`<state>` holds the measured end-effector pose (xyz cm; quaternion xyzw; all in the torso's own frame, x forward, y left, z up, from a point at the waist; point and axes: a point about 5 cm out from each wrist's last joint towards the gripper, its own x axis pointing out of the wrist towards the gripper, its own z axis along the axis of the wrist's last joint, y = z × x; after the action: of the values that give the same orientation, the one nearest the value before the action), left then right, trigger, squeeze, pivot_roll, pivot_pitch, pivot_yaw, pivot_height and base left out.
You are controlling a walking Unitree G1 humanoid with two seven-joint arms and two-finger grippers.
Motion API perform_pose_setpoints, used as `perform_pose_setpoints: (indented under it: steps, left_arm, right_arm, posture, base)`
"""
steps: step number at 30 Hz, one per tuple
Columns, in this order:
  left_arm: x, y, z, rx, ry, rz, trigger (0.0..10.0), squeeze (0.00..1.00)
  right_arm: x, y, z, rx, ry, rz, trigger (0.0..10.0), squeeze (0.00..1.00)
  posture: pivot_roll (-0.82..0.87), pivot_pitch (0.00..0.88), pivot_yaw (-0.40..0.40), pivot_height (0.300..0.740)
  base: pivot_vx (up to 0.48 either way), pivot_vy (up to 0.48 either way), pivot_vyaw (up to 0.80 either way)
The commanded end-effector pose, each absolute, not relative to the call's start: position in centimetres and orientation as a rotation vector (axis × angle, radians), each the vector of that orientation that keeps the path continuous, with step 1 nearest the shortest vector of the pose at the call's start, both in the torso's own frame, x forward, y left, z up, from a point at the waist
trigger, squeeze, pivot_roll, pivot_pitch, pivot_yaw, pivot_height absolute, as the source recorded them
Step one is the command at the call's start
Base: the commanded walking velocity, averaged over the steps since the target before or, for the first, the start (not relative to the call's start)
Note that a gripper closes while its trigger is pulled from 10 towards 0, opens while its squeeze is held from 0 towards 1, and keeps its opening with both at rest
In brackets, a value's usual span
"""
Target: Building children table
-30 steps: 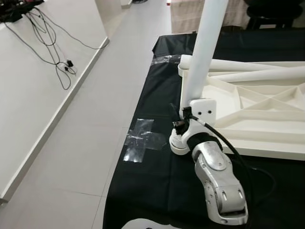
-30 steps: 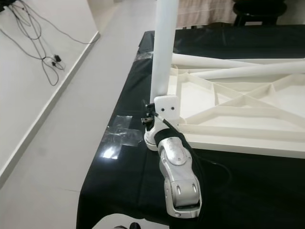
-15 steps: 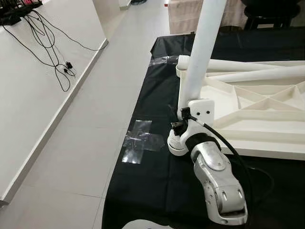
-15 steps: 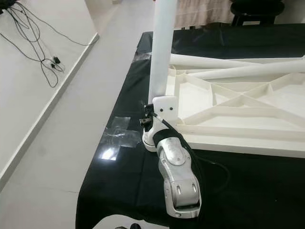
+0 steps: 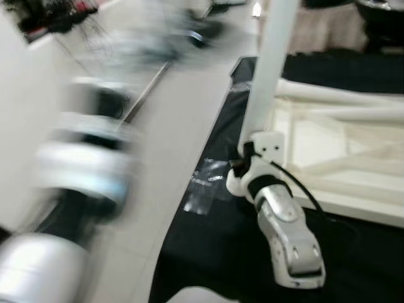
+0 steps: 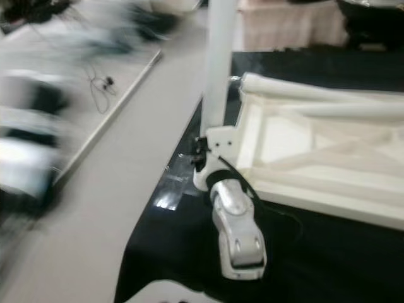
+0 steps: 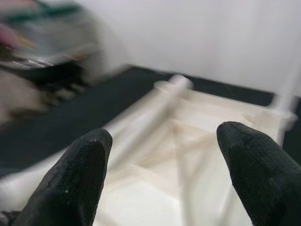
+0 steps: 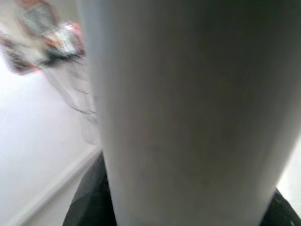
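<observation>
The cream plastic tabletop panel with ribbed underside lay upside down on the black cloth-covered worktop. At its near left corner one long white cylindrical table leg stood upright in its socket, and the right gripper was at the foot of that leg; its wrist view had the leg pressed close against the lens, so the fingers seemed closed round it, though they could not be made out clearly. Two more white round legs rested loose across the far edge of the panel, so by the look of it one leg was seated and the others were not yet fitted. The left gripper hung off the left end of the panel with its black fingers spread wide and empty. A patch of clear tape stuck to the cloth's edge beside the pale tiled floor.
</observation>
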<state>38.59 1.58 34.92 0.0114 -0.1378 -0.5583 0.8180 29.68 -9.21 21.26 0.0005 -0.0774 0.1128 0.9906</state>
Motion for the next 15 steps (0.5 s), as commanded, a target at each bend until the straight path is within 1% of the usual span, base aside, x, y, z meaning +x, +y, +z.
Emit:
perform_pose_setpoints:
  steps: [1, 2, 4, 5, 7, 8, 11, 12, 13, 14, 15]
  left_arm:
    - [39.5, 4.4, 33.7, 0.014, -0.294, -1.128, 10.0, 0.0]
    - [39.5, 4.4, 33.7, 0.014, -0.294, -1.128, 10.0, 0.0]
    - [40.0, 5.7, 31.8, -0.008, -0.265, -1.094, 10.0, 0.0]
    - [40.0, 5.7, 31.8, -0.008, -0.265, -1.094, 10.0, 0.0]
    - [40.3, 6.7, 30.6, -0.021, -0.249, -1.055, 10.0, 0.0]
    - [40.4, 7.6, 30.3, -0.025, -0.245, -1.036, 10.0, 0.0]
    - [40.4, 7.6, 30.3, -0.025, -0.245, -1.036, 10.0, 0.0]
    - [40.5, 8.6, 30.6, -0.026, -0.256, -1.019, 10.0, 0.0]
    - [40.5, 8.6, 30.6, -0.026, -0.256, -1.019, 10.0, 0.0]
    - [40.5, 11.7, 32.3, -0.042, -0.304, -1.0, 10.0, 0.0]
    - [40.2, 13.9, 33.6, -0.052, -0.343, -0.991, 10.0, 0.0]
  right_arm:
    - [30.0, -9.4, 20.3, 0.005, -0.092, 0.215, 10.0, 0.0]
    - [30.0, -9.4, 20.3, 0.005, -0.092, 0.215, 10.0, 0.0]
    - [30.1, -9.6, 20.4, -0.003, -0.097, 0.216, 10.0, 0.0]
    - [30.1, -9.6, 20.4, -0.003, -0.097, 0.216, 10.0, 0.0]
    - [30.1, -9.7, 20.4, -0.006, -0.102, 0.224, 10.0, 0.0]
    - [30.1, -9.6, 20.5, -0.011, -0.106, 0.24, 10.0, 0.0]
    - [30.1, -9.6, 20.5, -0.011, -0.106, 0.24, 10.0, 0.0]
    - [30.0, -9.2, 20.4, -0.02, -0.112, 0.268, 10.0, 0.0]
    - [30.0, -9.2, 20.4, -0.02, -0.112, 0.268, 10.0, 0.0]
    - [29.9, -8.9, 20.4, -0.031, -0.118, 0.291, 10.0, 0.0]
    - [29.9, -8.8, 20.4, -0.039, -0.122, 0.305, 10.0, 0.0]
  posture:
    - [0.04, 0.104, 0.164, 0.74]
    - [0.04, 0.104, 0.164, 0.74]
    - [0.03, 0.105, 0.162, 0.74]
    - [0.03, 0.105, 0.162, 0.74]
    - [0.03, 0.11, 0.159, 0.74]
    - [0.03, 0.109, 0.158, 0.74]
    - [0.03, 0.109, 0.158, 0.74]
    - [0.03, 0.11, 0.156, 0.74]
    - [0.03, 0.11, 0.156, 0.74]
    - [0.03, 0.112, 0.155, 0.74]
    - [0.03, 0.112, 0.155, 0.74]
  base:
    - [0.0, 0.0, 0.0]
    - [0.0, 0.0, 0.0]
    - [0.0, 0.0, 0.0]
    - [0.0, 0.0, 0.0]
    - [0.0, 0.0, 0.0]
    - [0.0, 0.0, 0.0]
    - [0.0, 0.0, 0.0]
    - [0.0, 0.0, 0.0]
    - [0.0, 0.0, 0.0]
    - [0.0, 0.0, 0.0]
    - [0.0, 0.0, 0.0]
